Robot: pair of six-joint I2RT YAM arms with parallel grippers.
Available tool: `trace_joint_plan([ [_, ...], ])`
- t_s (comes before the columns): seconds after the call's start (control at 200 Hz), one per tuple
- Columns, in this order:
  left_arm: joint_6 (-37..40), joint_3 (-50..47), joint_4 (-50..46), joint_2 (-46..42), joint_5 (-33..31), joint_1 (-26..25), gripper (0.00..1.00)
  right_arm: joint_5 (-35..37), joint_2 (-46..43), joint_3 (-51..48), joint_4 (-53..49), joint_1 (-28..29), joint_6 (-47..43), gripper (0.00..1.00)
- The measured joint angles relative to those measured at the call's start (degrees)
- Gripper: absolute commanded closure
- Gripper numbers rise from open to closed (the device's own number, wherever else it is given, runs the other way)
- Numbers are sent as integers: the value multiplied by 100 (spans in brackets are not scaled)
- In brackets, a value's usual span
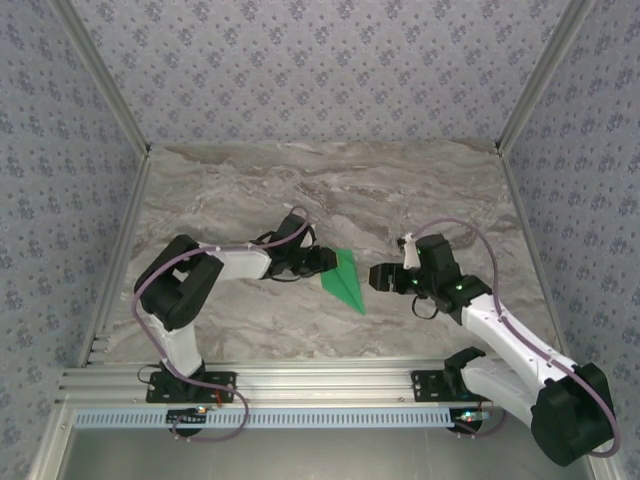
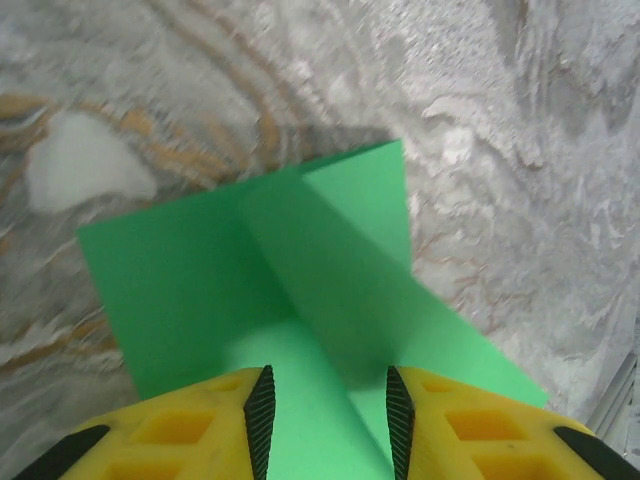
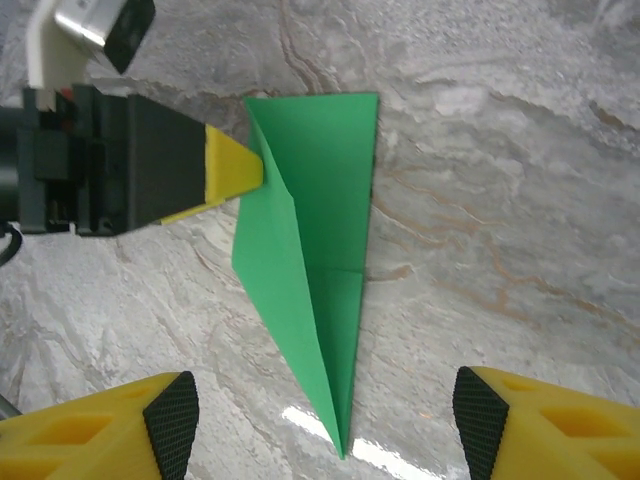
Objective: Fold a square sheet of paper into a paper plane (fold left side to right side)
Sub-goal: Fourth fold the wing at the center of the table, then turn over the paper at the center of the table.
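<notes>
While the sheet [image 1: 345, 282] lies as a creased wedge, you likely owe more folds | left gripper [image 1: 327, 262], 9 o'clock: parted astride its edge | right gripper [image 1: 379, 277], 3 o'clock: spread wide, empty

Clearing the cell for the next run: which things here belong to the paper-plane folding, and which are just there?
In the job: folded green paper, left hand, right hand.
Just there: marble table, patterned walls, metal rail.
</notes>
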Motion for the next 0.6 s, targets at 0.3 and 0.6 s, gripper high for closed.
trace_joint_plan([
  [0.3, -57, 450, 109, 520, 96, -4, 65, -105, -90, -57, -138, -225, -20, 27],
  [0.6, -35, 732, 179, 699, 184, -4, 78, -599, -251, -289, -68, -560, 24, 19],
])
